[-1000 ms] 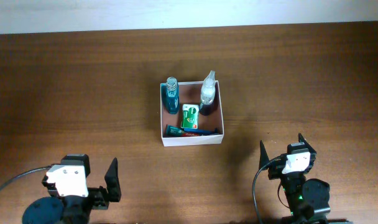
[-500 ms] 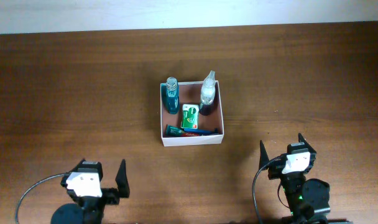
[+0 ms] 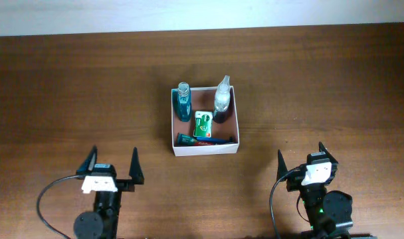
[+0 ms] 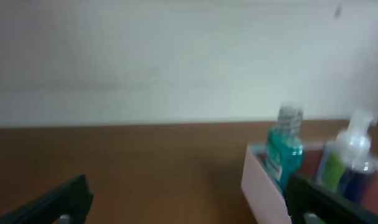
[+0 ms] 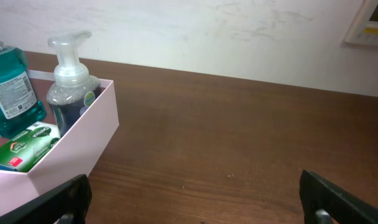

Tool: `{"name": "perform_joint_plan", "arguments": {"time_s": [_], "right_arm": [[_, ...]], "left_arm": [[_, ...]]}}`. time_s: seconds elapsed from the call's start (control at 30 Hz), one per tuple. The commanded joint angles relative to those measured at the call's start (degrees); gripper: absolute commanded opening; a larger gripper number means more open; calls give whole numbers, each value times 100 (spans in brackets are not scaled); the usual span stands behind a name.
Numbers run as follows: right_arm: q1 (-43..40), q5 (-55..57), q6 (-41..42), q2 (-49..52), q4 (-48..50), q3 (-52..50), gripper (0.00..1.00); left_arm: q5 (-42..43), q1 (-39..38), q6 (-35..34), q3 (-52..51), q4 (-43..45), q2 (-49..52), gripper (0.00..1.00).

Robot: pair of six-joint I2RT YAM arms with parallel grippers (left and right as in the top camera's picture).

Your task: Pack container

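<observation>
The container, a shallow white-walled box, sits mid-table. Inside stand a teal bottle at the back left and a clear pump bottle at the back right. A green packet and a dark tube lie in front of them. My left gripper is open and empty near the front edge, left of the box. My right gripper is open and empty at the front right. The left wrist view is blurred; it shows the container's wall and the teal bottle ahead on the right. The right wrist view has the container and pump bottle on its left.
Brown wooden table spreads on all sides of the box, and a pale wall rises behind its far edge. A black cable loops from the left arm's base at the front edge.
The left arm has swung round to the right, so that its open fingers now point straight toward the far edge. The right arm and the box contents have not moved.
</observation>
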Motion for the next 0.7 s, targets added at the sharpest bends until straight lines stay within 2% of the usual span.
{"name": "perform_joint_plan", "arguments": {"time_s": [0.0, 0.67], "right_arm": [[-26, -55, -35, -59, -15, -42, 98], [-26, -55, -35, -59, -13, -42, 98]], "left_arm": [[-120, 35, -11, -133, -520, -46, 99], [-153, 35, -13, -131, -664, -44, 99]]}}
